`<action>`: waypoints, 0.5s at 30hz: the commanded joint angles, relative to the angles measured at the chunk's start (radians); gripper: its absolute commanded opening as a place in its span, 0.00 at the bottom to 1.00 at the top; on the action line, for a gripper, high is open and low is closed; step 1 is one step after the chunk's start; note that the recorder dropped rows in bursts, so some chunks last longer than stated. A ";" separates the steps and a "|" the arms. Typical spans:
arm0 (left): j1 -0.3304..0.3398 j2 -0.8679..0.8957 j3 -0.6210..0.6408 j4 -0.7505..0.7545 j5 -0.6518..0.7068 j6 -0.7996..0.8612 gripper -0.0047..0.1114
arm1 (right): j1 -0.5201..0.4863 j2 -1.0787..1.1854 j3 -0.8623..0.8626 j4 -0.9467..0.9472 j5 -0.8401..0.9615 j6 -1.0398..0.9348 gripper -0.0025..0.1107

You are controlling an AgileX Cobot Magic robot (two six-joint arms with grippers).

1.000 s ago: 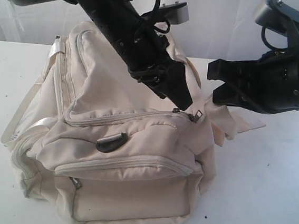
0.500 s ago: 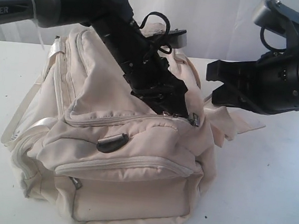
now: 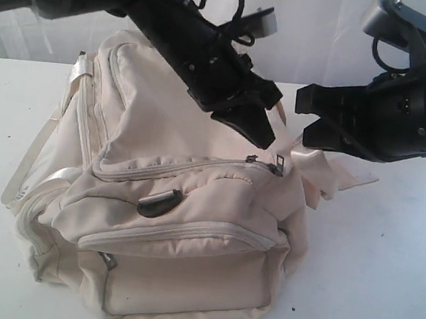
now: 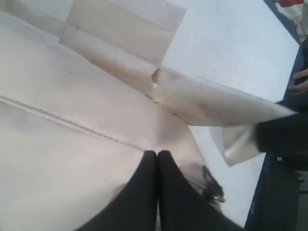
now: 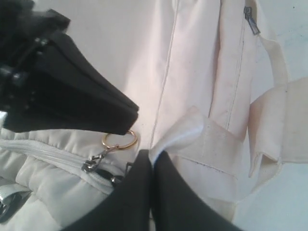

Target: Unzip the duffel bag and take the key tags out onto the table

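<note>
While the duffel bag (image 3: 169, 223) sits on the white table (image 3: 382, 281), filling the middle of the exterior view and spreading toward 7 o'clock, the left arm slants down from 10 o'clock across the bag's top. The left gripper (image 3: 263, 139) points toward 5 o'clock. Its fingers are pressed flat together with nothing visible between them. Its tip hangs just above the zip pull (image 3: 276, 166) and near a small gold ring (image 5: 119, 140); whether it touches the ring cannot be told. The right arm reaches in from 3 o'clock, roughly level. The right gripper (image 5: 153, 158) is clamped tight too, pinching a fold of the bag's cream fabric at the bag's 2 o'clock corner.
</note>
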 commanded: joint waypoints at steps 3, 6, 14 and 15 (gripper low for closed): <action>-0.002 -0.077 -0.009 -0.006 0.066 0.009 0.04 | -0.001 -0.014 -0.009 0.011 -0.021 -0.011 0.02; -0.002 -0.090 -0.009 -0.001 0.074 0.009 0.04 | -0.001 -0.014 -0.009 0.011 -0.021 -0.011 0.02; -0.002 -0.014 -0.009 0.084 0.079 -0.123 0.56 | -0.001 -0.014 -0.009 0.011 -0.021 -0.011 0.02; -0.005 0.009 -0.009 0.077 0.082 -0.141 0.76 | -0.001 -0.014 -0.009 0.011 -0.021 -0.011 0.02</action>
